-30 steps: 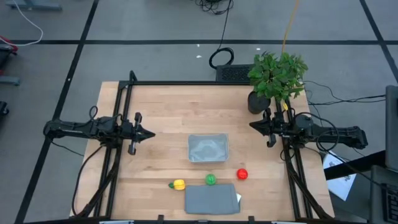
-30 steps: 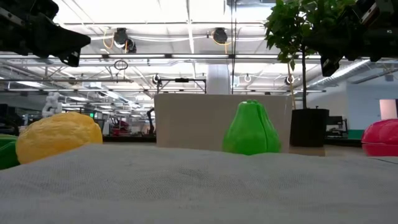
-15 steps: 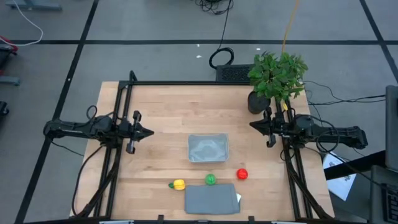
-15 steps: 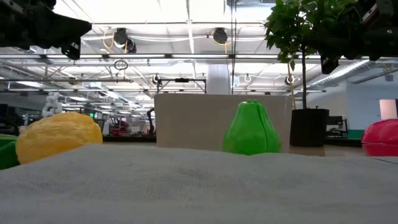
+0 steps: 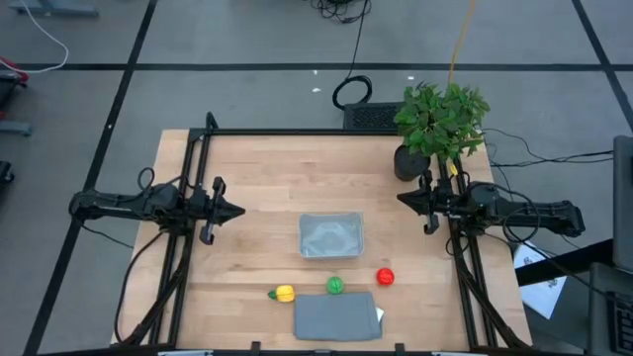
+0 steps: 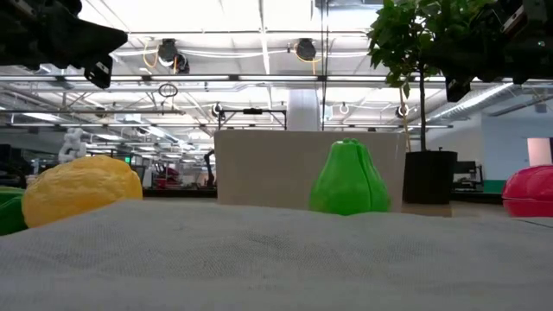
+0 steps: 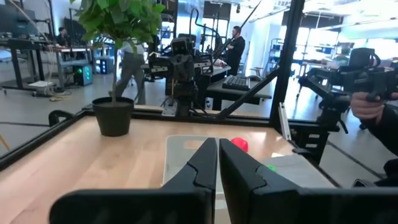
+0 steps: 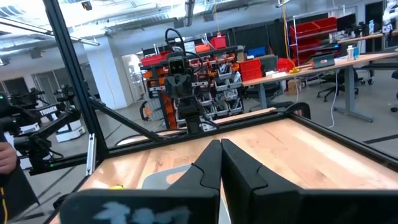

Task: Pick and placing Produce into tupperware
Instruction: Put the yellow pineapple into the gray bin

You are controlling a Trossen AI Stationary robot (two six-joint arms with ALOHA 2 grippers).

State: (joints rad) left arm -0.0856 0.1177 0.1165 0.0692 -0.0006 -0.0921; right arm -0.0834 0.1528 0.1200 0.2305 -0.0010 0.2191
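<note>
The clear tupperware sits mid-table, empty. Near the table's near edge lie the yellow produce, the green one and the round red one; in the low view they show as yellow, green and red. My left gripper hovers shut at the table's left side, well left of the tupperware; its wrist view shows the fingertips together. My right gripper hovers shut at the right side, fingertips together.
A flat grey lid lies at the near edge, just in front of the produce from the low camera. A potted plant stands at the far right corner beside my right arm. Black frame rails border the table's left, far and right sides.
</note>
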